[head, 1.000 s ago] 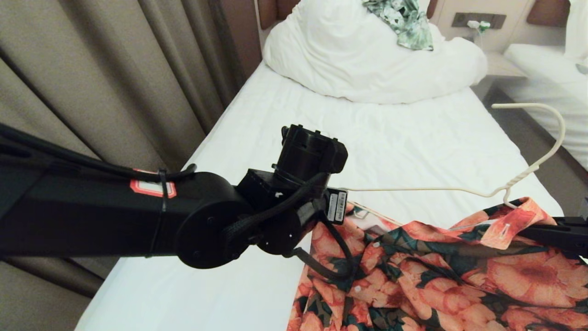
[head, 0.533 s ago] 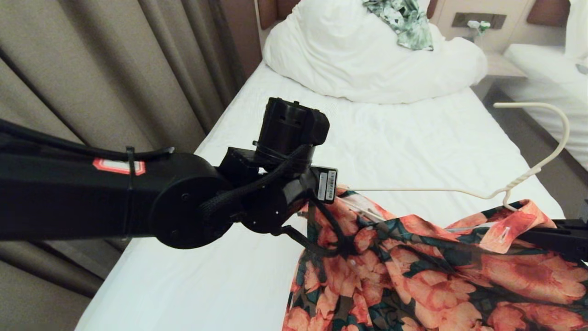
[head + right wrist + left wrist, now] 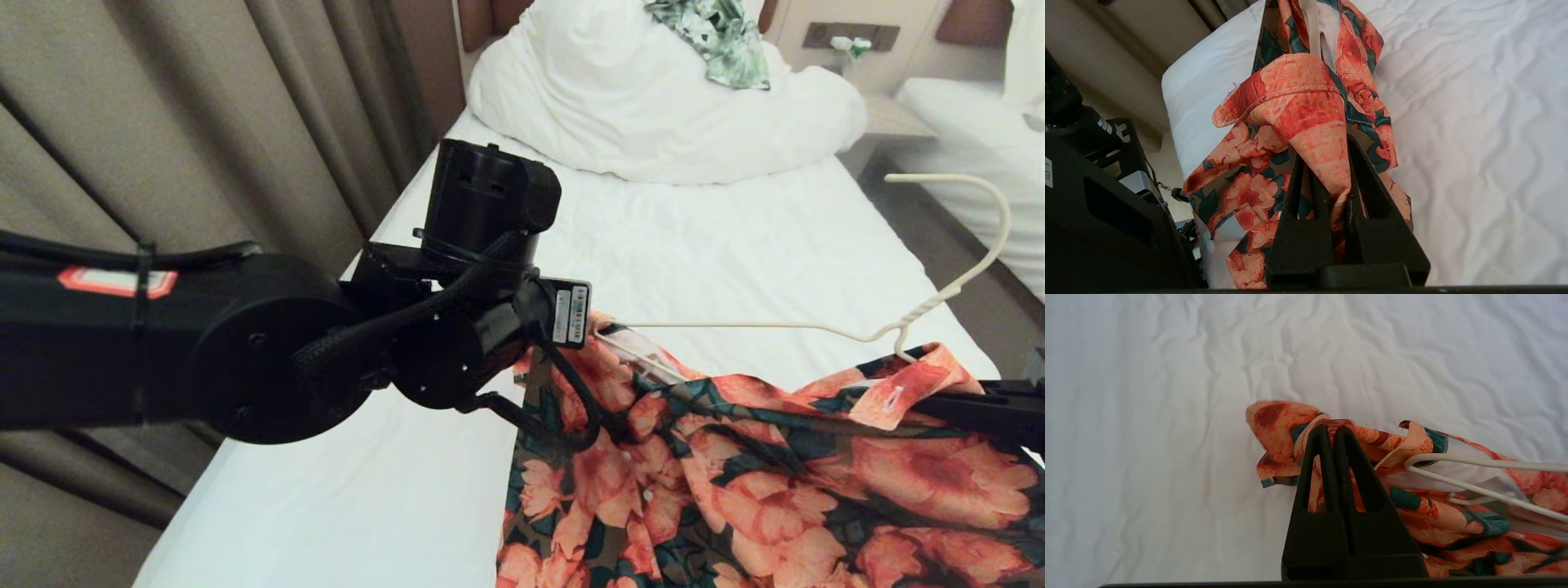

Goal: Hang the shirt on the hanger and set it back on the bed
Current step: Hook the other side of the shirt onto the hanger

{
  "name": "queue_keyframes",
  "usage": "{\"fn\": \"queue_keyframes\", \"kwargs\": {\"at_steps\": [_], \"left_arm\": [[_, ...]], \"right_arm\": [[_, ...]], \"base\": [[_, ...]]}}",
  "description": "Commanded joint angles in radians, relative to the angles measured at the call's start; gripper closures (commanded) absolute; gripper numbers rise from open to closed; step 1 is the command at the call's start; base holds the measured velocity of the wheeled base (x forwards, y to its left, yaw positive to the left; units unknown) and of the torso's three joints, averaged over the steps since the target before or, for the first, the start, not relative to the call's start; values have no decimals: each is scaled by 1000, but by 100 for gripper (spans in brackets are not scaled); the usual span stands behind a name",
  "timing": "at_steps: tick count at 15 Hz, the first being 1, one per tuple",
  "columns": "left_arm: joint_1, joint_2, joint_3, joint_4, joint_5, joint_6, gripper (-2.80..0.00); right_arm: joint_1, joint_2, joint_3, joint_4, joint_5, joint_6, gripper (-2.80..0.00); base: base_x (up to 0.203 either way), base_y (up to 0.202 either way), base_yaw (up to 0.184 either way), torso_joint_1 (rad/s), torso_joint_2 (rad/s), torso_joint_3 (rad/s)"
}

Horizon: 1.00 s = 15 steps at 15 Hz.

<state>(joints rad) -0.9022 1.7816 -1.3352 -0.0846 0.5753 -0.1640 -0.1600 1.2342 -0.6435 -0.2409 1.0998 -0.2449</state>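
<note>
Both grippers pinched on the shirt, holding it up over the bed.

Your left gripper [image 3: 1332,430] has its fingers pressed together on a fold of the shirt [image 3: 775,482] at one shoulder, and your right gripper [image 3: 1327,163] is clamped on an orange fold of fabric at the other side. You've got the shirt stretched between them above the white sheet of the bed [image 3: 718,245], the rest of it hanging down. Look at the hanger [image 3: 939,298]: one wire end sits inside the shirt by your left gripper, and the hook sticks up free near your right.
</note>
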Motion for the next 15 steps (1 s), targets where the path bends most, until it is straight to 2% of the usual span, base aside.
{"fn": "queue_keyframes", "kwargs": {"at_steps": [1, 5, 8, 11, 15], "left_arm": [[-13, -19, -4, -1, 3, 0, 0], [-61, -42, -27, 5, 2, 15, 0], [-69, -34, 27, 5, -1, 14, 0], [-92, 17, 81, -5, -7, -5, 0], [-123, 143, 96, -7, -9, -81, 0]], "right_arm": [[2, 19, -7, 0, 6, -2, 0], [18, 50, -27, 3, 6, -2, 0], [7, 57, -28, 3, 2, -5, 0], [-55, 49, 21, -3, -18, -20, 0], [-194, -20, 168, -1, -18, -124, 0]], "base": [[0, 0, 0, 0, 0, 0], [0, 0, 0, 0, 0, 0], [0, 0, 0, 0, 0, 0], [0, 0, 0, 0, 0, 0], [0, 0, 0, 0, 0, 0]]}}
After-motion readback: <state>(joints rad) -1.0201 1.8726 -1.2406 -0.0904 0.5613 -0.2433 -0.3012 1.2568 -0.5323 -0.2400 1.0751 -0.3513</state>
